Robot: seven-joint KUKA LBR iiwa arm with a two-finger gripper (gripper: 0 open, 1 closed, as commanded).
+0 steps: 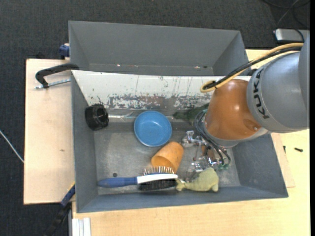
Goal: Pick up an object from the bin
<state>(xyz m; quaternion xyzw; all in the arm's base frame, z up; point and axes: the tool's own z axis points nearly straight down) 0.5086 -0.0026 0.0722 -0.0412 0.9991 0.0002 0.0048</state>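
- The pincer (201, 162) hangs low inside the bin (83, 146), under the arm's orange wrist cover (229, 114). Whether it is open or closed I cannot tell, and nothing shows gripped in it.
- Just below it, against the near wall, lies a limp yellow-green soft toy (204, 181). As the nearest thing, it is the likeliest one to be picked, though that is only a judgement.
- Just to the pincer's left in the view, an orange cup (168, 155) lies tipped on its side, as a loose thing dropped in a bin would.
- Left of the toy and along the same wall lies a brush (156, 181) with a blue handle. Its head is right next to the toy, so a grab there could catch both.
- Beyond the cup, farther from the pincer, a blue bowl (153, 128) sits upright, mouth up.
- A black round thing (96, 117) lies well apart, at the far left corner.
- A dark green thing (189, 114) behind the pincer is half hidden by the wrist.
- The bin's floor is scuffed grey metal with sloped walls, which would let things slide toward the middle.
- The bin stands on a pale surface (49, 132), with dark carpeted floor (147, 4) beyond.
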